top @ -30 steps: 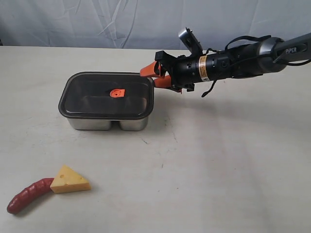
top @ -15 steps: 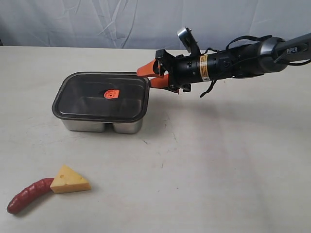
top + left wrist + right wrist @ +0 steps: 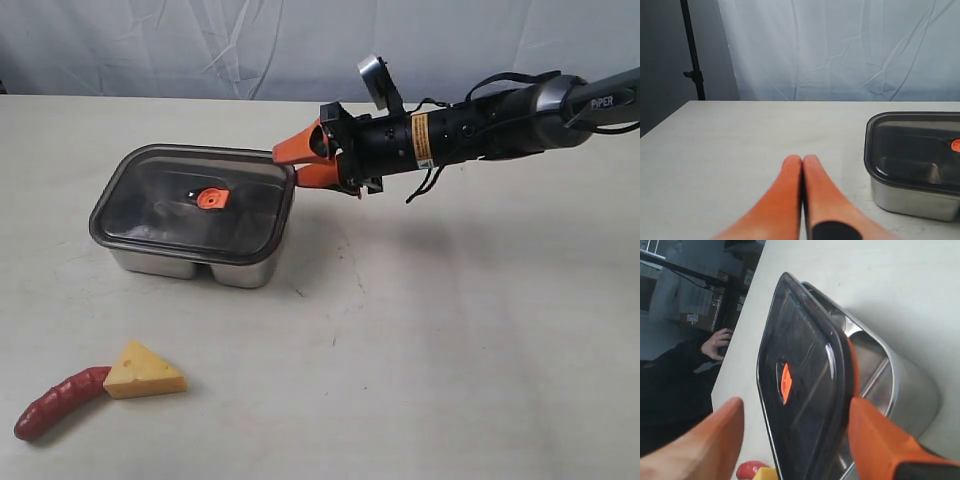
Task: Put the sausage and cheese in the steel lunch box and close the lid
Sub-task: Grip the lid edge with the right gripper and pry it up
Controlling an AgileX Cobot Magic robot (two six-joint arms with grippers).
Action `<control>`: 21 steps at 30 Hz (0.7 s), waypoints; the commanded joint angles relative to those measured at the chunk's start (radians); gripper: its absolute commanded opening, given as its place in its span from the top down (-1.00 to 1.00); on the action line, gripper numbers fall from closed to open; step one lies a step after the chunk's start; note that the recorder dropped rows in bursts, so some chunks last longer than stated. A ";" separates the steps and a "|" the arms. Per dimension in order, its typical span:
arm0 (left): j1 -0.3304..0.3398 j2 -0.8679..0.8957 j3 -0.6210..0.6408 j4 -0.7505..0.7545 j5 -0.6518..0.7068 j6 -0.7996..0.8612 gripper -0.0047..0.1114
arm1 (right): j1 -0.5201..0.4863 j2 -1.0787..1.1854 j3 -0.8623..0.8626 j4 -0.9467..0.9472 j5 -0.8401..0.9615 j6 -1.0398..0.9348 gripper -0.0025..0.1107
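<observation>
As the right arm stretches nearly level, pincer spread at lid's corner.

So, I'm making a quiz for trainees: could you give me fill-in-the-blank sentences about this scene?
1. The left tool is ____.
2. The right tool is ____, its jaws astride the edge of the lid on the steel lunch box.
3. The sausage and the cheese touch each other on the ____.
Missing words: shut; open; table.
</observation>
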 commanded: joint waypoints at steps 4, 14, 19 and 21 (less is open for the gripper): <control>0.000 -0.005 0.003 0.002 0.000 -0.001 0.92 | -0.001 -0.019 -0.008 -0.162 -0.027 0.047 -0.07; 0.000 -0.005 0.003 0.002 0.000 -0.001 0.92 | -0.001 -0.019 -0.008 -0.181 0.062 0.047 -0.07; 0.000 -0.005 0.003 0.002 0.000 -0.001 0.92 | -0.001 -0.019 -0.008 -0.179 0.090 0.047 -0.07; 0.000 -0.005 0.003 0.002 0.000 -0.001 0.92 | -0.001 -0.019 -0.008 -0.177 0.090 0.047 -0.07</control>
